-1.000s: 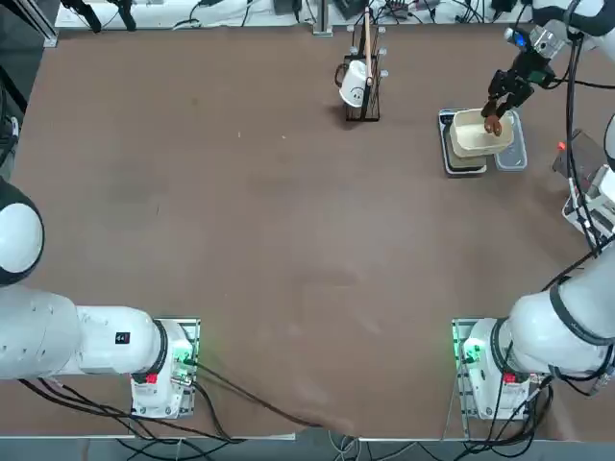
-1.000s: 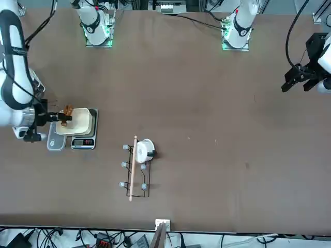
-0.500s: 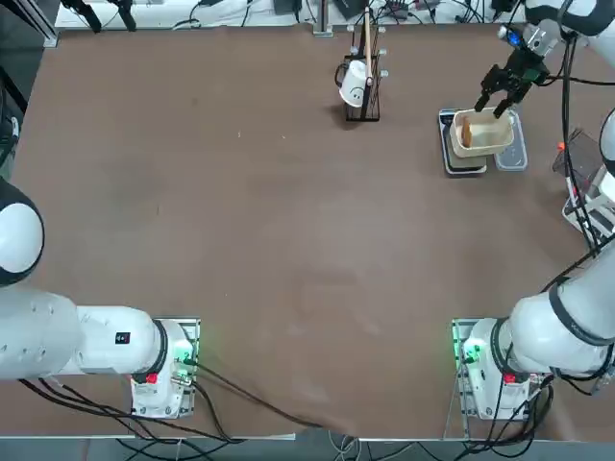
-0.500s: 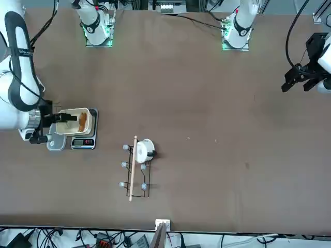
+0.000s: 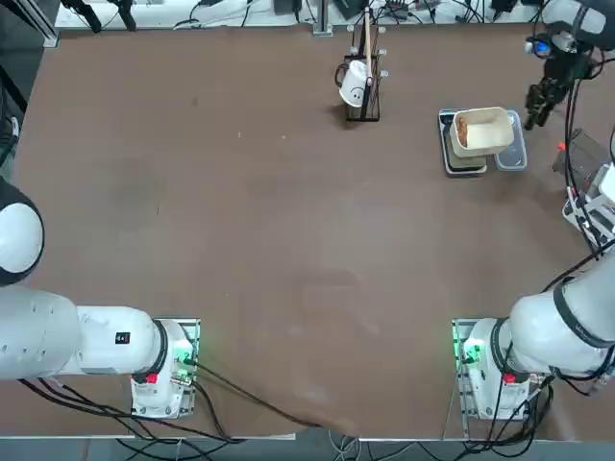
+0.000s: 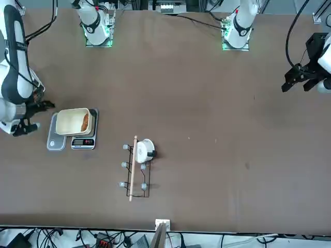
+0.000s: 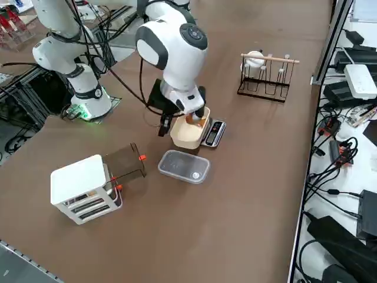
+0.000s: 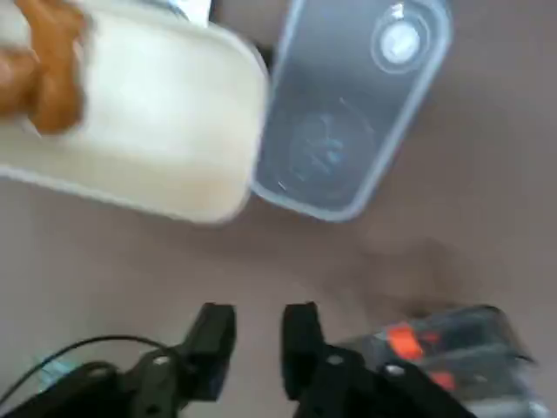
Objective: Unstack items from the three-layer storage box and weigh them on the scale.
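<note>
Two brown lumps (image 8: 59,65), as far as I could make out, lay in the tub (image 5: 487,136), bunched towards one end of it. The tub rested on the scale (image 6: 83,143) and reached out over the edge of the clear tray (image 7: 184,166) just beside it. So I judged the weighing part well along: food was in the tub and its load was on the scale.

My right tool (image 8: 258,348) was open, its fingertips apart with nothing between them, near the tub and clear of it. That looked to me like the close of a placing move, or a pause ahead of a further pick.

The box (image 7: 82,188) stood on the table (image 7: 235,194), well apart from the scale, with a dark see-through drawer (image 7: 125,160) drawn out from its upper part. I could make out no lump in that drawer. The lower tiers seemed to be in place, and what they held I could not tell. If they held more food, unstacking was left to do; if not, only the reading of the weight remained.

The scale's small display faced the far side of the table, with marks along its panel, but I could read no figure there. Faint marks showed on the clear tray too, also unreadable. I found no brand name that I could read.
</note>
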